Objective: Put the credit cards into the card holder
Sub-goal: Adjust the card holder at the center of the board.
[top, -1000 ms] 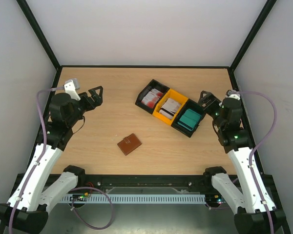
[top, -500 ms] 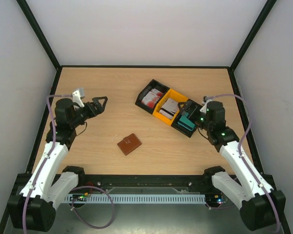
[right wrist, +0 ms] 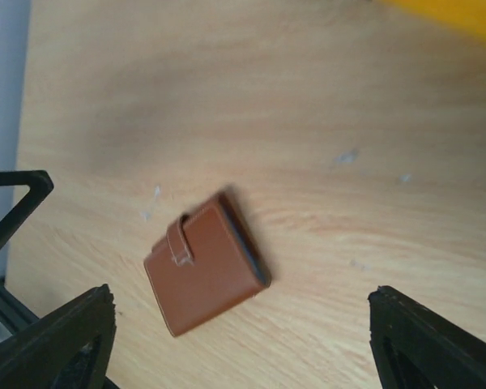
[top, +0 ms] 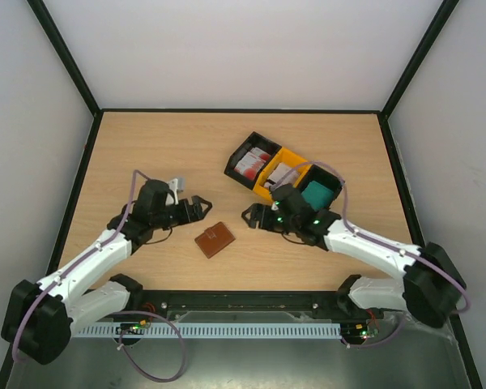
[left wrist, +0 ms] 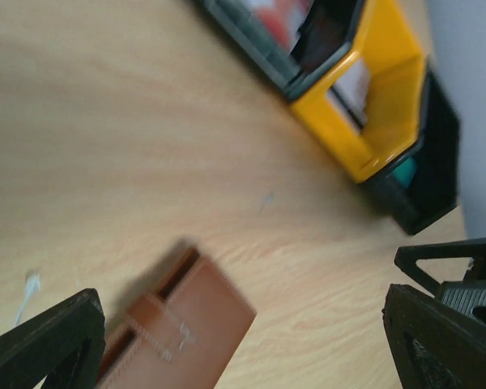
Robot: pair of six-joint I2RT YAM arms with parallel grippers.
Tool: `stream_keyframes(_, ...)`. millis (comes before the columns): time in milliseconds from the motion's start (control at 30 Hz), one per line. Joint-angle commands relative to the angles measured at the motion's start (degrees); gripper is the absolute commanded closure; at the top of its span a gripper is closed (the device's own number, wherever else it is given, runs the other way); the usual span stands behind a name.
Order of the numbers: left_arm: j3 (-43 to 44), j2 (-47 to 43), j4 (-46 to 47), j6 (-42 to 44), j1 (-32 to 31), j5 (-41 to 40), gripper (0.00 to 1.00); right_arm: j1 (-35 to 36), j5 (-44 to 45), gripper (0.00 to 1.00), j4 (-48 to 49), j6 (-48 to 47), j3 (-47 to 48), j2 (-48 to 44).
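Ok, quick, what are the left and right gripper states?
Left gripper: open, holding nothing.
Right gripper: open, holding nothing.

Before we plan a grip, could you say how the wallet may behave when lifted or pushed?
The wallet lies flat on the table, so a push probably slides it rather than tips it. It looks like folded leather held by a tab, so it likely flexes a little but stays shut.

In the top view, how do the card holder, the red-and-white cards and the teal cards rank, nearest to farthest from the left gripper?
1. card holder, close right of the left gripper.
2. red-and-white cards, bin tray's left compartment.
3. teal cards, its right compartment.
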Motion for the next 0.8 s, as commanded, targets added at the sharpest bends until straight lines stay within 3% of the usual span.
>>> stream_keyframes(0, -1.0, 0.3, -9.1, -3.5, -4.4, -6.3, 0.06, 6.0, 2.9, 0.19, 2.0, -2.7, 3.6, 6.7)
stream_keyframes(67, -2.5, -0.7, -11.4, -5.2, -5.0, -7.4, 0.09, 7.9, 3.6, 0.22, 1.4, -4.4, 5.6, 10.7)
stream_keyframes(233, -7.0, -3.8, -12.3, -7.4, -5.2, -4.7, 0.34, 10.6, 3.2, 0.36, 2.1, -6.1, 10.0, 20.0)
stream_keyframes(667, -11.9, 0.1, -7.6, -9.4, -5.3, -1.5, 0.50, 11.0, 2.2, 0.59, 4.8, -6.3, 12.6, 30.3)
stream_keyframes(767, -12.4, 2.1, -5.5, -9.4, -5.3, -1.0, 0.63, 11.1, 2.1, 0.63, 5.2, -6.0, 11.7, 31.0)
